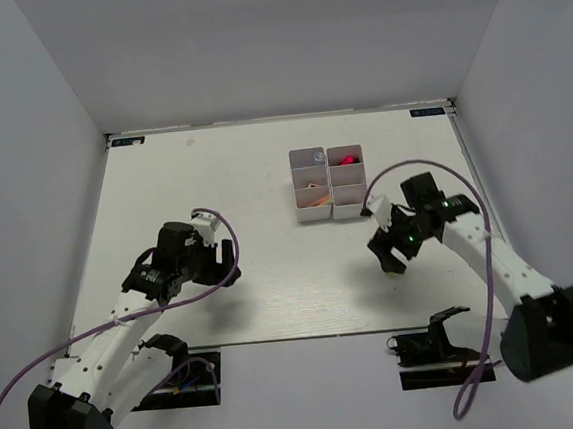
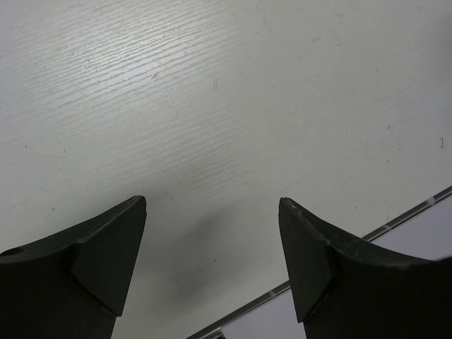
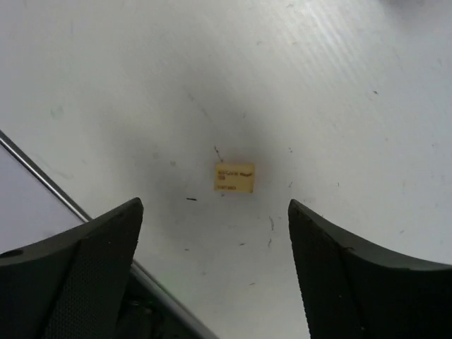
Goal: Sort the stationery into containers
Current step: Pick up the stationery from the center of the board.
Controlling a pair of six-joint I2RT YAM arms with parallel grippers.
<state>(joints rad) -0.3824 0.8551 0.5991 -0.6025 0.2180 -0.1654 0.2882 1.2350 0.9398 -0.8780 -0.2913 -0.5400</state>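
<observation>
Now, right gripper (image 3: 215, 212) spread open over beige block (image 3: 234, 178) lying flat on the table (image 1: 213, 181), left gripper (image 2: 212, 205) spread open and empty, white organiser (image 1: 331, 196) at 11 o'clock from the right gripper

Unreadable print on beige block (image 3: 234, 178)

Pale, faintly grained table (image 1: 213, 181) between plain white walls (image 1: 271, 35) on three sides, under soft even light.
</observation>
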